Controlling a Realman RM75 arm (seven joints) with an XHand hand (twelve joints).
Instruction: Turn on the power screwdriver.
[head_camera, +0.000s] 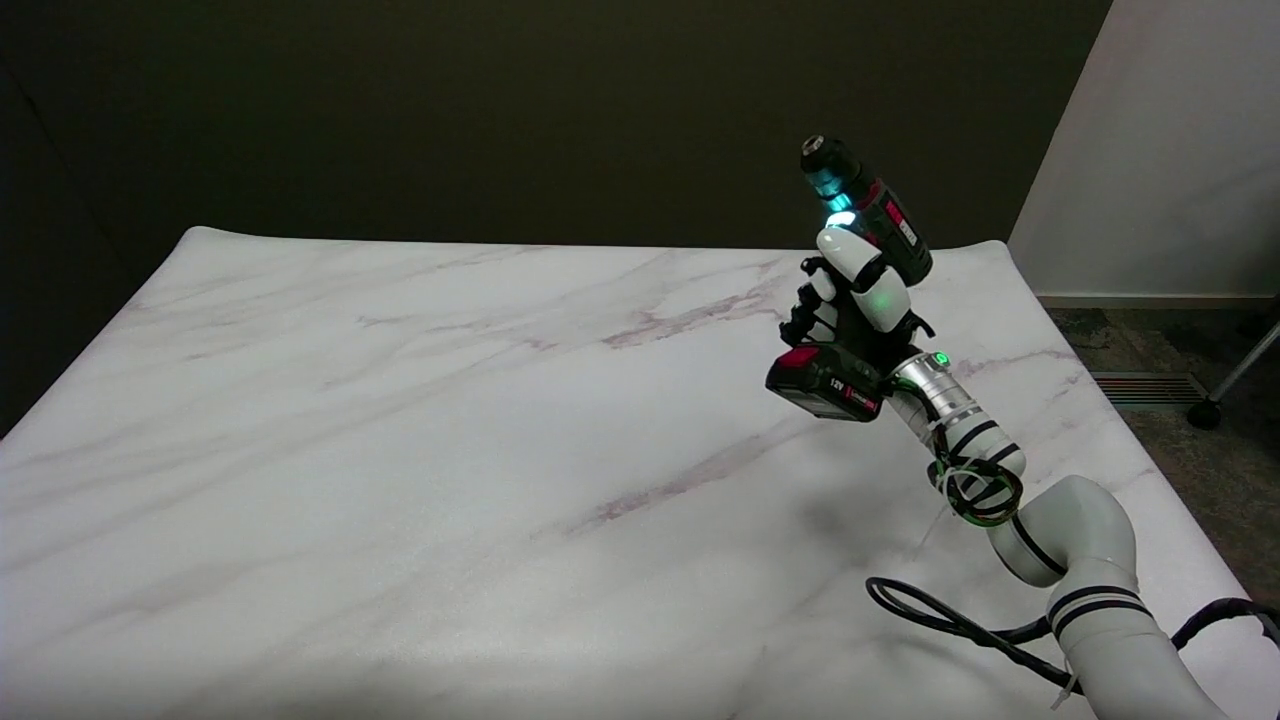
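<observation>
While the white marble-patterned table (400, 450) fills most of the head view, its far edge runs along a dark wall and its right edge falls away to a grey carpeted floor (1150, 370), where a pale wall panel (1150, 150) rises at the upper right. Nearly all of the tabletop to the left and front of the arm lies bare. Reaching in from the lower right, the right arm (1090, 570) slants up over the table's right side, close to that right edge, with a black cable (940, 615) looping on the surface beside it. At its end the right hand (858, 295) is wrapped around the grip of the power screwdriver (862, 265), holding it up in the air, well clear of the tabletop. The tool stands tilted, chuck (825, 155) up and toward the far wall, red-and-black battery pack (825, 382) at the bottom (marked 12V). A bright cyan-white light (840, 217) glows just below the chuck.
</observation>
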